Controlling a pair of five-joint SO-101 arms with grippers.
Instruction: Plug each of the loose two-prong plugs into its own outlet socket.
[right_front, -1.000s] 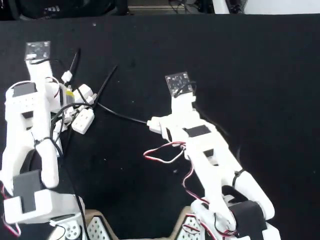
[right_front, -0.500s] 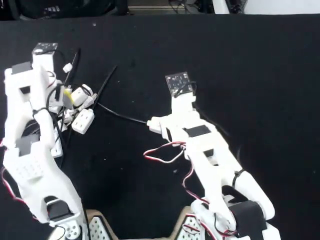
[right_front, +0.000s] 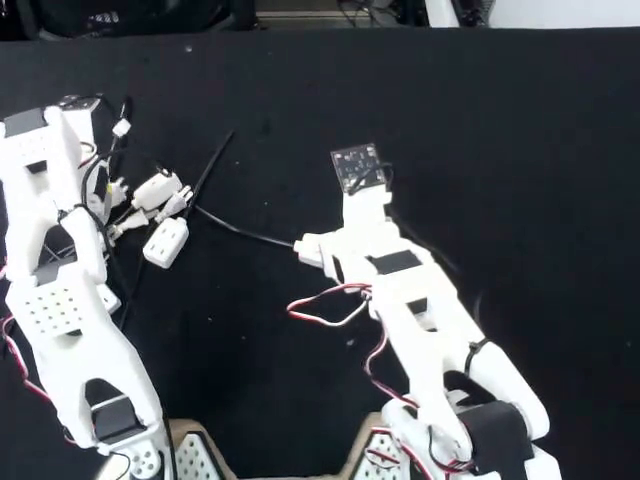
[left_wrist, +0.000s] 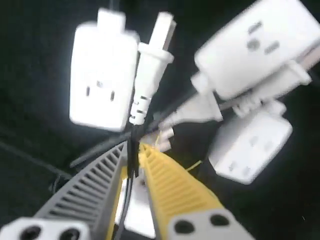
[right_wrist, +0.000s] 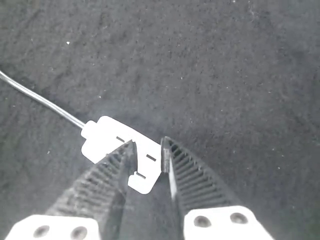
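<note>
Black cloth (right_front: 500, 150) covers the table in the high view. Over the last second the left arm (right_front: 45, 200) has moved down and slightly toward the near left. The knot of white outlet sockets (right_front: 166, 241) and cords beside it has been tugged along a little. The right arm (right_front: 410, 290) has not stirred. My reading is that a plug has been gripped in the tangle, but nothing is seated yet.

In the left wrist view, the left gripper (left_wrist: 135, 147) has 1 grey ribbed finger and 1 yellow. It is clamped on the thin black cord (left_wrist: 132, 137) just behind a white two-prong plug (left_wrist: 147, 65). The plug's 2 flat metal prongs point away from the gripper, and it shows against the edge of a glossy, rounded-rectangular near socket (left_wrist: 100, 75). 2 more moulded sockets lie close by (a second plug (left_wrist: 200, 107) sits among them, and I cannot tell whether it is seated).

In the right wrist view, the right gripper (right_wrist: 147, 145) hovers with its ribbed fingers slightly parted over a flat socket (right_wrist: 105, 137). This one is white and smooth, with narrow slots. Its cable (right_wrist: 40, 100) trails across cloth that looks felt-like and speckled. Whether the fingers touch it I cannot tell.
</note>
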